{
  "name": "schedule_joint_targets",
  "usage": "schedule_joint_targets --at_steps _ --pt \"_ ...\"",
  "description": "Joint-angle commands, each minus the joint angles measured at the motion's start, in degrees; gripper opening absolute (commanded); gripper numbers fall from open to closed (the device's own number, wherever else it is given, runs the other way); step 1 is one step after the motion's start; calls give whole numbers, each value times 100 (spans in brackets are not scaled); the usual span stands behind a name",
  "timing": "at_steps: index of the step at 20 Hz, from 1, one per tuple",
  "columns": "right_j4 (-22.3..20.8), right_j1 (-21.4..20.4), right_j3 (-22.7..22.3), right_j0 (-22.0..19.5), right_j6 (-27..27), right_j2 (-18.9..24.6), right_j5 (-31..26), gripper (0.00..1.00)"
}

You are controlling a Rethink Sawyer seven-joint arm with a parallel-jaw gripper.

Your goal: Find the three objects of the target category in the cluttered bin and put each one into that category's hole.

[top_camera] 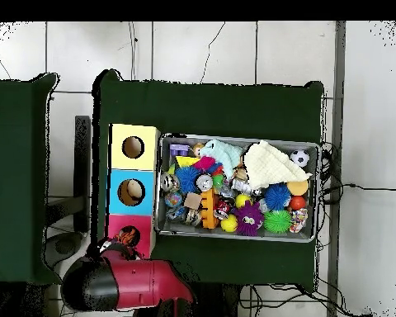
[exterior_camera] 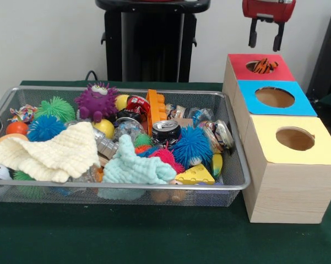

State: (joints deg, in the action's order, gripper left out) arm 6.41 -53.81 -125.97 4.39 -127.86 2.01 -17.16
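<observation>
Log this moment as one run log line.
gripper: open, empty, above red-topped wooden box | orange-black striped toy: in red hole | wire mesh bin: cluttered

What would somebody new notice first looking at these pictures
Probably the wire bin, heaped with bright toys: a purple spiky monster at the back, a cream knitted cloth draped over the left side, a blue spiky ball toward the right. Next, the wooden box beside it with red, blue and yellow tops, an orange striped toy poking from the red hole. The gripper hangs above that hole, fingers apart and empty.
</observation>
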Motion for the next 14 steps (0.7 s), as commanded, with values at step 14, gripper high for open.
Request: schedule_joint_targets --at_steps 14 --pt "-151 437 367 -145 -440 170 355 100"
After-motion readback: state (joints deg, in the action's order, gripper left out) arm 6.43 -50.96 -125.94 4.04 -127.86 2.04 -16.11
